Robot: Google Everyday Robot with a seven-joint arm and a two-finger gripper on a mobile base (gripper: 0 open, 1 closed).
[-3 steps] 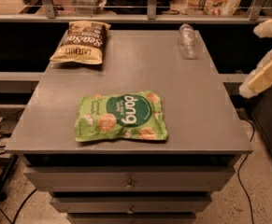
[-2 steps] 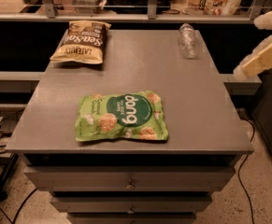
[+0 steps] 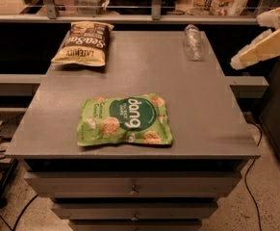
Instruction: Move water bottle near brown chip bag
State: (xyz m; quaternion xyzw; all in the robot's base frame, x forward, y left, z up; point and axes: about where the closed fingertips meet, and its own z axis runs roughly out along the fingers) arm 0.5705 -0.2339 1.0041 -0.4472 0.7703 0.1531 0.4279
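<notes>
Gray table (image 3: pixel 144 76) carries the water bottle (image 3: pixel 193 41) lying at upper right, the brown chip bag (image 3: pixel 82 43) at upper left, a green bag (image 3: pixel 125 120) center. The gripper (image 3: pixel 263 44) hangs at the right edge, apart from the bottle; it is open.

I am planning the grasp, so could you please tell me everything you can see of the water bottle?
The water bottle is small, clear, crinkled plastic, lying on its side near the far right corner of the gray table, cap end toward the far edge. Only the tabletop touches it. The gripper hovers beyond the table's right edge, apart from it.
</notes>
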